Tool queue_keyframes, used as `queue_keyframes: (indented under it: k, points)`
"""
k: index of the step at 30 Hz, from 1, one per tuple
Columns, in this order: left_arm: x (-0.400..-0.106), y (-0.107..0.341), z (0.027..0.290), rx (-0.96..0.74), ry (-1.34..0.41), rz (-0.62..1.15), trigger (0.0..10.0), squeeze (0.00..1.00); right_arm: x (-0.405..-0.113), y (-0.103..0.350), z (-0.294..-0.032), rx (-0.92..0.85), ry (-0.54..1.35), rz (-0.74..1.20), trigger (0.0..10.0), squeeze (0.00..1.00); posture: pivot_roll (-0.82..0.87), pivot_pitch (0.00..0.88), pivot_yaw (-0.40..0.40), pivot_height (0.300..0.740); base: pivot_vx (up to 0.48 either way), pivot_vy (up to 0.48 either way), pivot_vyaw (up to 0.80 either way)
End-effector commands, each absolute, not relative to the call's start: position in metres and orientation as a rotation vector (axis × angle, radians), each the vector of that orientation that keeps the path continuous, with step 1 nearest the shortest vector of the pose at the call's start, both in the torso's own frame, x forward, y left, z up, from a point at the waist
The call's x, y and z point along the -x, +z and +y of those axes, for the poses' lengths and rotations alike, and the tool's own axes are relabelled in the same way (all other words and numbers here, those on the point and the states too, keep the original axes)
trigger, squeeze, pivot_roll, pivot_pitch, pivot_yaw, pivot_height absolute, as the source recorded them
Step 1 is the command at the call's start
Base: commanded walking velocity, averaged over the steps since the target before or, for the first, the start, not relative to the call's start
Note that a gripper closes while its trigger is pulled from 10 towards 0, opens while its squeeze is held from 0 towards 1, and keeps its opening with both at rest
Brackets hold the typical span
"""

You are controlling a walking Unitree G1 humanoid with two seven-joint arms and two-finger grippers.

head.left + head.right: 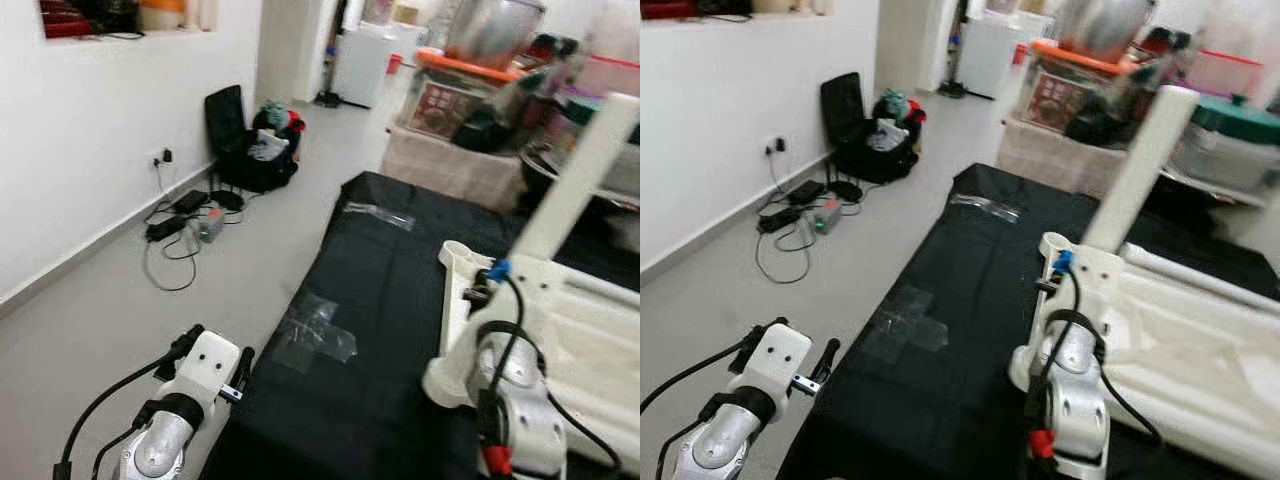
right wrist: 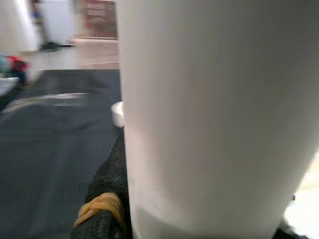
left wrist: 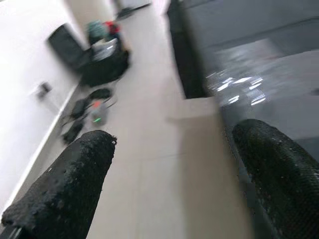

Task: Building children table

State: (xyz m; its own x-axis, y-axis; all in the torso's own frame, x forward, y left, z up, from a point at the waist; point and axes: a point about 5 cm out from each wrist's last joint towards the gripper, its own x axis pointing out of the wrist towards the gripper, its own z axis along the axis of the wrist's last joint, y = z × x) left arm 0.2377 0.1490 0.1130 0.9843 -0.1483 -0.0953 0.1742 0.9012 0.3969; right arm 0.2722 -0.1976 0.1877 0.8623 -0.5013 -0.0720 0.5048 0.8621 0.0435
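A: What's the room like?

B: Pale grey floor [image 1: 120, 320] and a white wall [image 1: 100, 120] at nine o'clock, with a wall socket [image 1: 163, 156] and a tangle of cables and adapters [image 1: 185, 225] on the floor below it. A black bag [image 1: 250, 140] stuffed with clothes sits at eleven o'clock. At one o'clock there is a clutter of storage boxes [image 1: 470, 90].

A: And the working surface?

B: A black cloth [image 1: 380, 330] spread over a raised worktop, with patches of clear tape [image 1: 315, 335] stuck to it.

A: Where's the table?

B: The white tabletop [image 1: 1180, 350] lies on the cloth at three o'clock. One white table leg [image 1: 1140, 165] rises tilted from its near corner toward one o'clock.

A: The right gripper?

B: The right gripper [image 1: 1068, 268] is at that corner, its black fingers [image 2: 104, 204] pressed against the leg, which looms large in the right wrist view; it appears closed around it.

A: The left?

B: The left gripper [image 3: 174, 174] hangs at seven o'clock over the floor just beside the cloth's edge, jaws wide, nothing between them.
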Motion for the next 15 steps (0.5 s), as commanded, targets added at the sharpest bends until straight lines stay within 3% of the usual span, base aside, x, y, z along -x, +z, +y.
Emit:
queue_keyframes:
  k: [1,10,11,12,13,14,15]
  points:
    - [-0.237,0.112,0.144,-0.408,-0.191,0.074,10.0,0.0,-0.268,0.186,-0.194,-0.004,-0.556,0.105,0.0,0.0,0.1,0.0,-0.18,0.74,0.0,0.0,0.0]
    - [-0.237,0.112,0.145,-0.412,-0.186,0.07,10.0,0.0,-0.273,0.189,-0.178,-0.025,-0.516,0.141,0.0,0.0,0.11,0.0,-0.187,0.74,0.0,0.0,0.0]
    - [-0.237,0.113,0.144,-0.412,-0.188,0.069,10.0,0.0,-0.275,0.191,-0.174,-0.014,-0.494,0.146,9.2,0.0,0.11,0.0,-0.186,0.74,0.0,0.0,0.0]
    - [-0.237,0.113,0.144,-0.412,-0.188,0.069,10.0,0.0,-0.275,0.191,-0.174,-0.014,-0.494,0.146,9.2,0.0,0.11,0.0,-0.186,0.74,0.0,0.0,0.0]
    - [-0.237,0.113,0.144,-0.412,-0.189,0.069,10.0,0.0,-0.275,0.19,-0.173,-0.028,-0.487,0.148,10.0,0.0,0.11,0.0,-0.186,0.74,0.0,0.0,0.0]
    - [-0.237,0.113,0.143,-0.412,-0.19,0.069,10.0,0.0,-0.275,0.19,-0.174,-0.035,-0.492,0.146,10.0,0.68,0.11,0.0,-0.183,0.74,0.0,0.0,0.0]
    - [-0.237,0.113,0.143,-0.412,-0.19,0.069,10.0,0.0,-0.275,0.19,-0.174,-0.035,-0.492,0.146,10.0,0.68,0.11,0.0,-0.183,0.74,0.0,0.0,0.0]
